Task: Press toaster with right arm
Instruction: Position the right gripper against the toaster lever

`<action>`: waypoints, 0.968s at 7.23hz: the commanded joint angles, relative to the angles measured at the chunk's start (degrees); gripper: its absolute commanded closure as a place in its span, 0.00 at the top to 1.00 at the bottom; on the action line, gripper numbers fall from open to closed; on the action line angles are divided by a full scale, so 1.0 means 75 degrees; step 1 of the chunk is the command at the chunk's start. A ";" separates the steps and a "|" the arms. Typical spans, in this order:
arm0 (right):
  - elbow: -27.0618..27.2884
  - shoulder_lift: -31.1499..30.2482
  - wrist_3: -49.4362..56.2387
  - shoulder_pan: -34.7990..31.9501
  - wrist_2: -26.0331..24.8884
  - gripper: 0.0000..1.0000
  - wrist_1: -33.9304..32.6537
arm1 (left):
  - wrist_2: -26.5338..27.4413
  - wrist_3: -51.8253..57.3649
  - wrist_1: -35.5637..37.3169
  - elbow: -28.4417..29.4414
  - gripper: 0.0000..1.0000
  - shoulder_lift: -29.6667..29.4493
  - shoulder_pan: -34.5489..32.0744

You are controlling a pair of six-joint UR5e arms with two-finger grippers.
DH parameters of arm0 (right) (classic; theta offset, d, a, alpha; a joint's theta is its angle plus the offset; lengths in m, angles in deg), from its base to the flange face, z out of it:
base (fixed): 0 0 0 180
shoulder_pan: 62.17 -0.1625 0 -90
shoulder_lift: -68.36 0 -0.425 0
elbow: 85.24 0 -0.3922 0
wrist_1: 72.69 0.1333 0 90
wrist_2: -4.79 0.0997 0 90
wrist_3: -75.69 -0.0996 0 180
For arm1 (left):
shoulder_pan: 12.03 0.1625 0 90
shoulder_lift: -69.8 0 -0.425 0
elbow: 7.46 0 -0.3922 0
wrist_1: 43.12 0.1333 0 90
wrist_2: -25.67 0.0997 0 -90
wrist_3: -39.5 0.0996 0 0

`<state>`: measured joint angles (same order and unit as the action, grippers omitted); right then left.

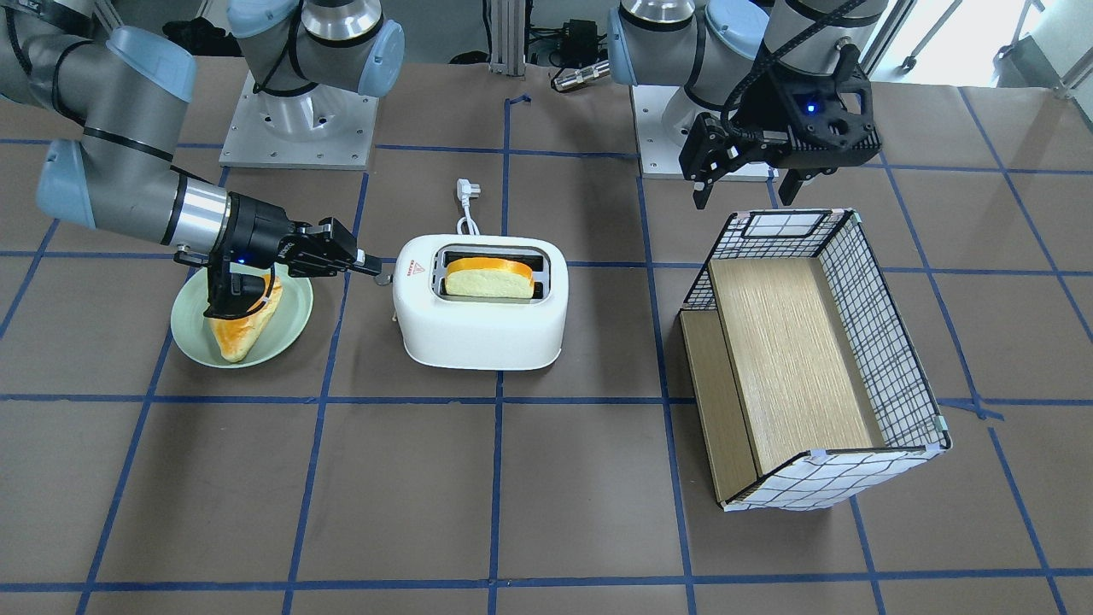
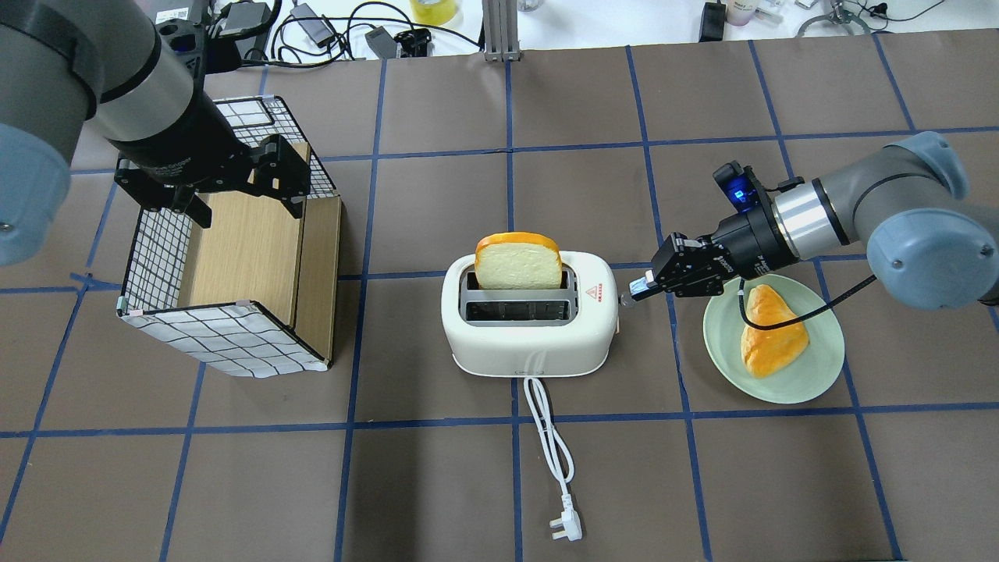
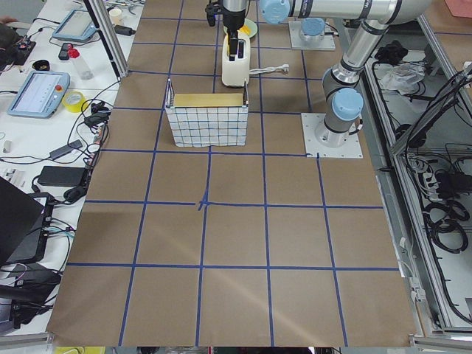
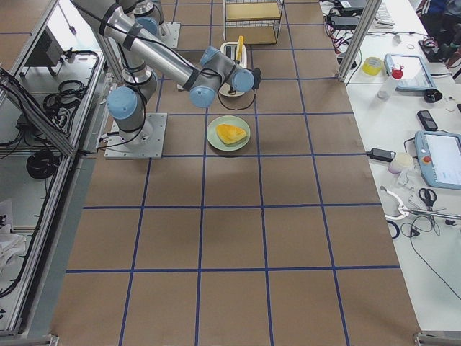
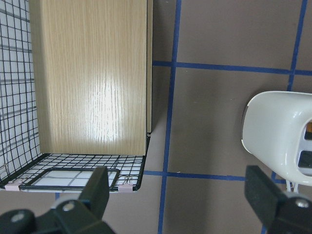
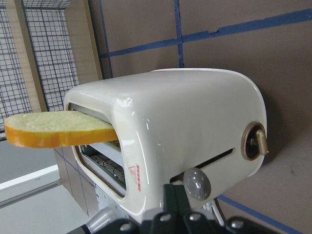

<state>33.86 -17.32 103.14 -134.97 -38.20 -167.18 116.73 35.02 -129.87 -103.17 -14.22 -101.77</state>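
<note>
while pinched shut — right pincer [image 2: 635, 286] touches toaster [image 2: 531, 347] lever [image 2: 624, 299].

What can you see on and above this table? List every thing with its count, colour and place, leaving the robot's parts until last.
toaster: one, white, mid-table
slotted bread: one, yellow with orange crust, upright in one toaster slot
plated bread: one, yellow-orange, lying on the plate
plate: one, pale green, on the robot's right of the toaster
basket: one, black wire grid with wood panels, on its side, on the robot's left of the toaster
cord: one, white, running from the toaster toward the robot
table: one, brown with blue tape grid
right gripper: one, black, shut, tip by the side lever
left gripper: one, black, open, over the basket
</note>
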 commanded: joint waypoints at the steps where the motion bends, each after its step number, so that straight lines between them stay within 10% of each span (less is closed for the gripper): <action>1: 0.0046 0.0078 0.0008 -0.0008 0.0001 0.00 -0.0127 | 0.0000 0.0000 0.0000 0.0000 1.00 0.0000 0.0000; 7: 0.0433 0.0360 0.0008 -0.0008 0.0001 0.00 -0.0971 | 0.0000 0.0000 0.0000 0.0000 1.00 0.0000 0.0000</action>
<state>36.82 -14.90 103.20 -135.04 -38.19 -173.64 116.73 35.02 -129.87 -103.17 -14.22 -101.77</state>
